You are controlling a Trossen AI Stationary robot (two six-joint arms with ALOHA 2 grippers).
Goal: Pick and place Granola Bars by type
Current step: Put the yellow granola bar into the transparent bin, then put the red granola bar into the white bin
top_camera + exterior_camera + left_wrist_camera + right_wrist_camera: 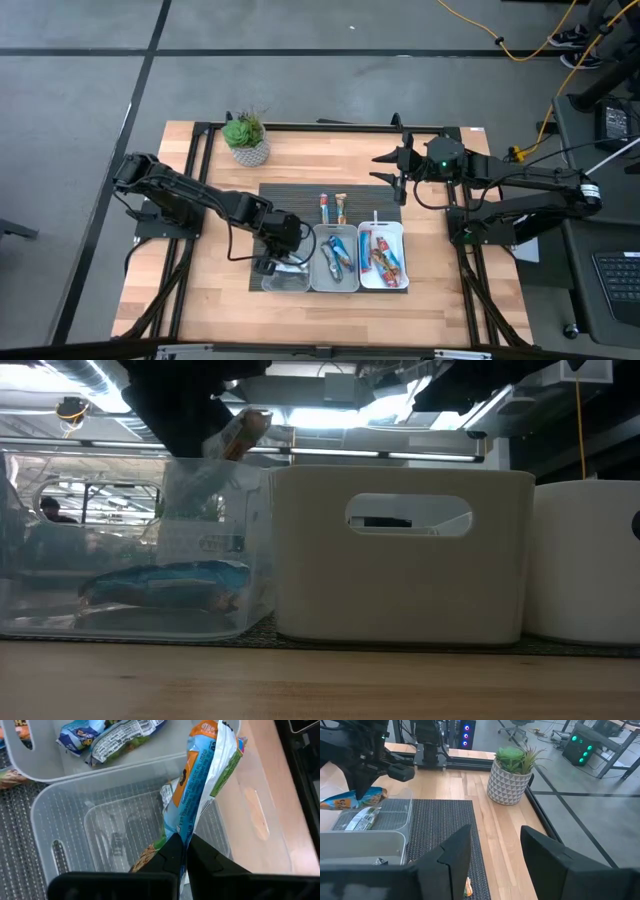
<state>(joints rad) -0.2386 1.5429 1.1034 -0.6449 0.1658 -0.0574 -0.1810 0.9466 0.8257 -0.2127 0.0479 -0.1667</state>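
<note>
A blue-and-orange granola bar [200, 785] is clenched by the left gripper [184, 851] above the clear tray [60, 845] on the dark mat [445, 825]. The right gripper [492, 855] is held released over the wooden table [200, 290], behind the right tray. Grey floor [80, 90] is seen around; a person is perhaps glimpsed beyond.

**Trays in a row on the mat**

Three trays stand side by side on the mat [300, 195]: left tray [285, 280], middle tray [335, 262], right tray [383, 257]; bars lie in the middle and right ones; two bars [333, 208] lie on the mat behind them; a plant [246, 138] stands behind the mat, to its left; the left gripper [268, 262] hangs over the left tray; the right gripper [384, 168] sits behind the right tray.
</note>
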